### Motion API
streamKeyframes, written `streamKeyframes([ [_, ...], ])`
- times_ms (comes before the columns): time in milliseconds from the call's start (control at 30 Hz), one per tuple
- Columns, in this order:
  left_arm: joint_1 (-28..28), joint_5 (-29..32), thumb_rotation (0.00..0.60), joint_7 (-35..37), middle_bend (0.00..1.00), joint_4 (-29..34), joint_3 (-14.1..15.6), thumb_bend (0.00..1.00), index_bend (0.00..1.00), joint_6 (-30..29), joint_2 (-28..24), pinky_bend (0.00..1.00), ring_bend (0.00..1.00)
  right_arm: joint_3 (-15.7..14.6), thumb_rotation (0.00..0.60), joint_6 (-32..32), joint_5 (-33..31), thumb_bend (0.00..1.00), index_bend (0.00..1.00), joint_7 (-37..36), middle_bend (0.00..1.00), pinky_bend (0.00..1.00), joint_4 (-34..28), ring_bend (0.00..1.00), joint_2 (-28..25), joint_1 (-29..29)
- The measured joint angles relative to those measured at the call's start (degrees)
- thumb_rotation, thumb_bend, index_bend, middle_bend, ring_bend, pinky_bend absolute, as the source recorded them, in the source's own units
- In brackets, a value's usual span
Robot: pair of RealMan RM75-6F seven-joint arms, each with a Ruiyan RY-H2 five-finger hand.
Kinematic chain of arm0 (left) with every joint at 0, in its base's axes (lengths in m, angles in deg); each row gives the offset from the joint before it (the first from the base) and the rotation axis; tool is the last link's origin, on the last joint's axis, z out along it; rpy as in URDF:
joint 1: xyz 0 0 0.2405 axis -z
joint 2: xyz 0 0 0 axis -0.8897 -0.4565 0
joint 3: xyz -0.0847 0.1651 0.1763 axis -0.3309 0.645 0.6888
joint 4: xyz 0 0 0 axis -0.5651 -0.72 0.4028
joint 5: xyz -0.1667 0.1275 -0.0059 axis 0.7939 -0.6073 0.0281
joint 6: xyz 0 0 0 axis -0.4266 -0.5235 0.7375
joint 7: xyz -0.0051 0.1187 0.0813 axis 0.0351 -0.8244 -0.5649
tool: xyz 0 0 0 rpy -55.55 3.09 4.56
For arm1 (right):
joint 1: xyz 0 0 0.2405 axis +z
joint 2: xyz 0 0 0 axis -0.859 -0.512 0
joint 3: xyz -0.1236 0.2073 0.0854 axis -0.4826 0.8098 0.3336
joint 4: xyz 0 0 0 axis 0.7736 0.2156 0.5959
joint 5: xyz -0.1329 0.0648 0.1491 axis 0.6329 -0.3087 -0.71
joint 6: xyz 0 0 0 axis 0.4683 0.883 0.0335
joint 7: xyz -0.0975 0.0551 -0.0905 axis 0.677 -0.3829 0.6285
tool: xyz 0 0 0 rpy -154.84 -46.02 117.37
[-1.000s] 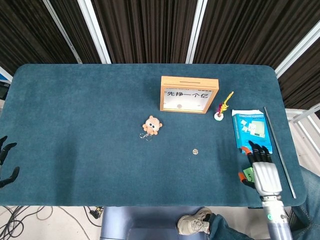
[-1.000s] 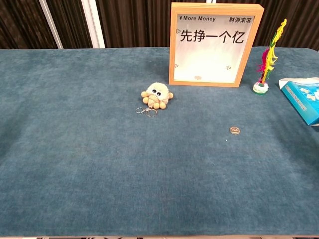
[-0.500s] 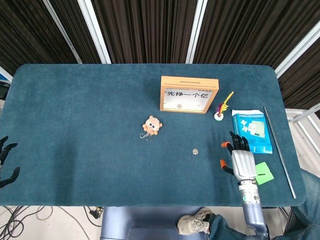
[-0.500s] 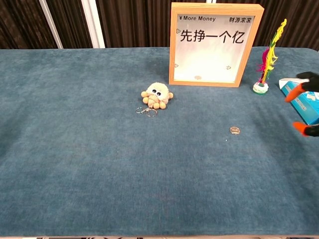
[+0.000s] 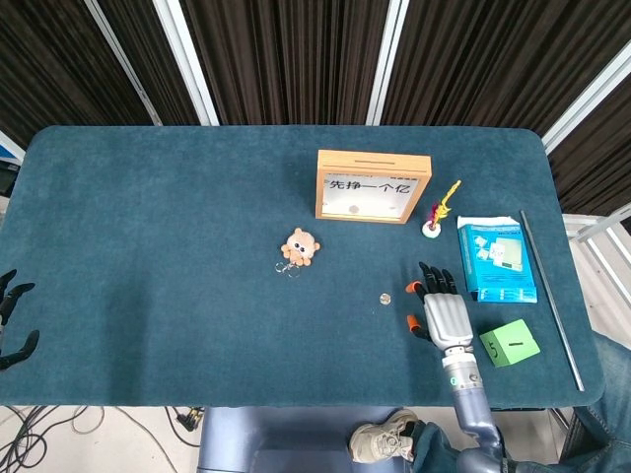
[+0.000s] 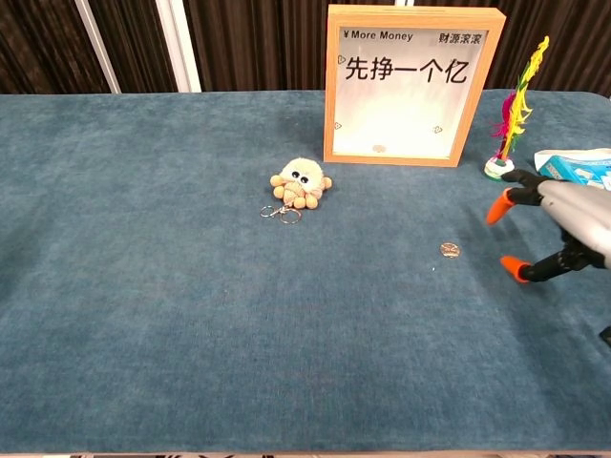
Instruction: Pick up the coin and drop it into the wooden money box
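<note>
Just short of the coin (image 6: 450, 250), the orange-tipped fingers (image 6: 497, 206) of the right hand (image 5: 446, 313) are spread apart and hold nothing. That coin lies flat on the blue surface (image 5: 148, 236), near the front and slightly right of the wooden money box (image 5: 373, 185), well apart from it. My guess is it will be awkward: thin, hard, light and flush with the nap, so it wants pinching by its opposite edges between thumb and one fingertip, and could slip or flip if pressed from above. The box stands upright with a slot along its top edge. Far off at the front left corner, the left hand (image 5: 12, 317) shows only dark fingers, apparently released and empty.
</note>
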State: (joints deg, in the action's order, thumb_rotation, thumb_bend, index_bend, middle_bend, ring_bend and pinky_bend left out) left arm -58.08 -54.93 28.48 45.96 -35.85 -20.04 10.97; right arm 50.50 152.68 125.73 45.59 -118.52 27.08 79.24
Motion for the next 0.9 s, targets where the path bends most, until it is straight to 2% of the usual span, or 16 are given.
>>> streamKeyframes([
  [333,0.1,0.2,0.600,0.0,0.00,0.1,0.0,0.37,0.19,0.2,-0.1,0.00,0.00,-0.1,0.600,-1.2,-1.1,0.44,0.35,-0.9,0.01,0.00,3.7,0.00,3.4,1.9],
  [900,0.2,0.7,0.600,0.0,0.00,0.2,0.0,0.37,0.19,0.6,-0.2,0.00,0.00,-0.6,0.600,-2.0,-1.9,0.45,0.36,-1.2,0.01,0.00,5.7,0.00,5.5,3.4],
])
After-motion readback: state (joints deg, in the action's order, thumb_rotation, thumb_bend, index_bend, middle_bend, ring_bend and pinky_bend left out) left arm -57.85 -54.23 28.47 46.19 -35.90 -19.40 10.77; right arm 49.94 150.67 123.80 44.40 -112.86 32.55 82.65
